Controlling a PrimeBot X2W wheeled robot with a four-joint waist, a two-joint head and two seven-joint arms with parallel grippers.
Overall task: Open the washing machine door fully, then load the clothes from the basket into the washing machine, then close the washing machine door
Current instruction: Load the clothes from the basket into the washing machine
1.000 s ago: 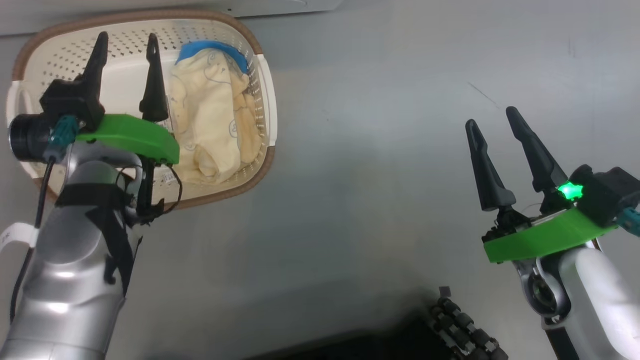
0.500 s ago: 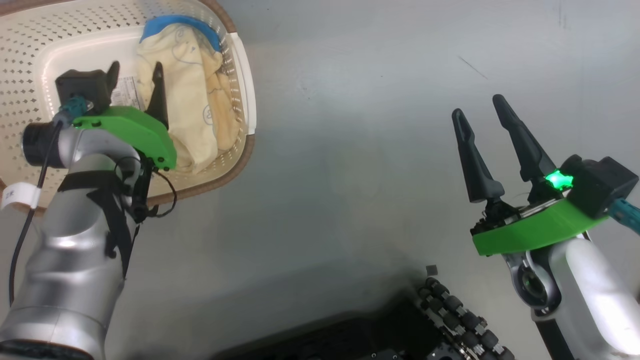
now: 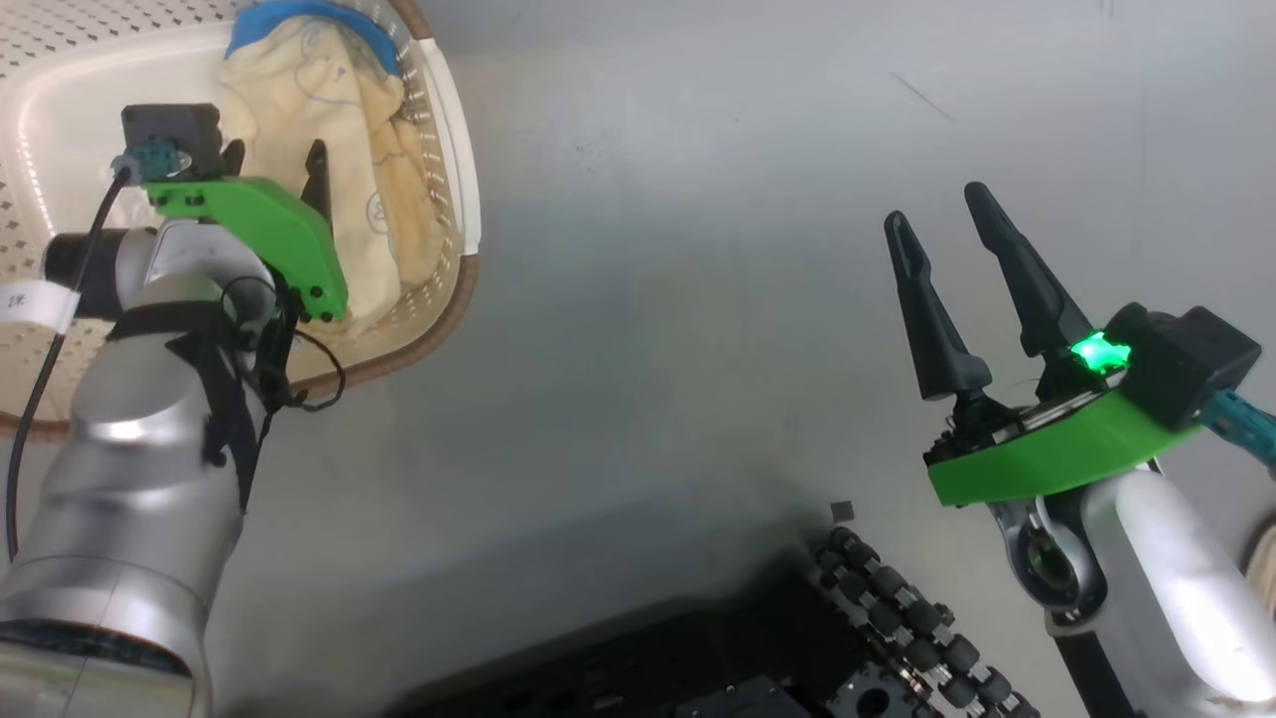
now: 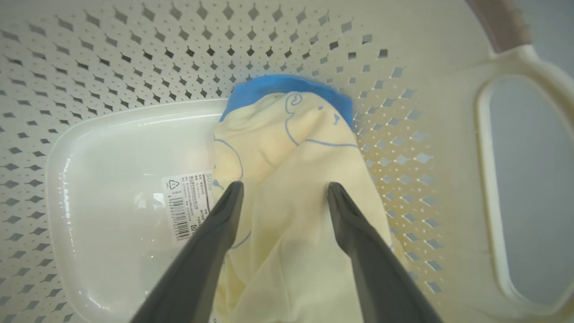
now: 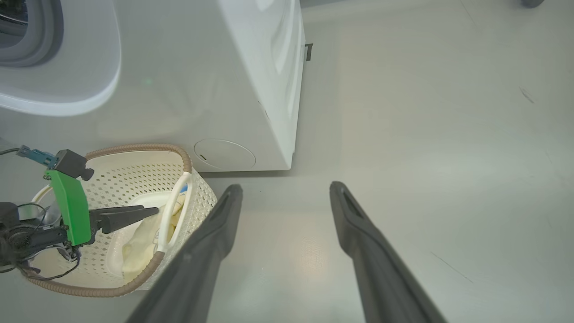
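- The left pincer [image 3: 275, 168] reaches down into the basket [image 3: 445, 317], its two dark fingers spread wide and nothing pinched between them.
- In the left wrist view the left pincer [image 4: 284, 193] straddles a raised fold of the clothes [image 4: 287, 152], with one finger [image 4: 215, 233] at the fold's edge beside the label sticker [image 4: 187, 204] and the other over the cloth nearer the basket wall [image 4: 134, 58].
- I cannot tell whether those fingertips touch the fabric.
- The clothes [image 3: 299, 95] lie bunched in the basket, against the perforated side by the white handle [image 3: 454, 150]. They are cream-yellow with thin blue outlines, and a bright blue band sits at the end farthest from the pincer.
- The rest of the basket's glossy base is bare plastic around the sticker.
- The right pincer [image 3: 937, 209] hangs over the grey floor [image 3: 698, 299], well apart from the basket, with its fingers spread and empty and a green light glowing on its mount.
- In the right wrist view the right pincer [image 5: 285, 188] points at bare floor. The basket [image 5: 134, 148] stands on the floor just in front of the washing machine [image 5: 233, 80], near the round cap [image 5: 224, 154] low on its front, and the left pincer [image 5: 134, 214] dips into it over the clothes [image 5: 139, 244].
- The washer's grey gasket [image 5: 42, 31] shows at that view's upper left corner.
- The robot's dark base [image 3: 748, 658] sits at the bottom edge of the head view.
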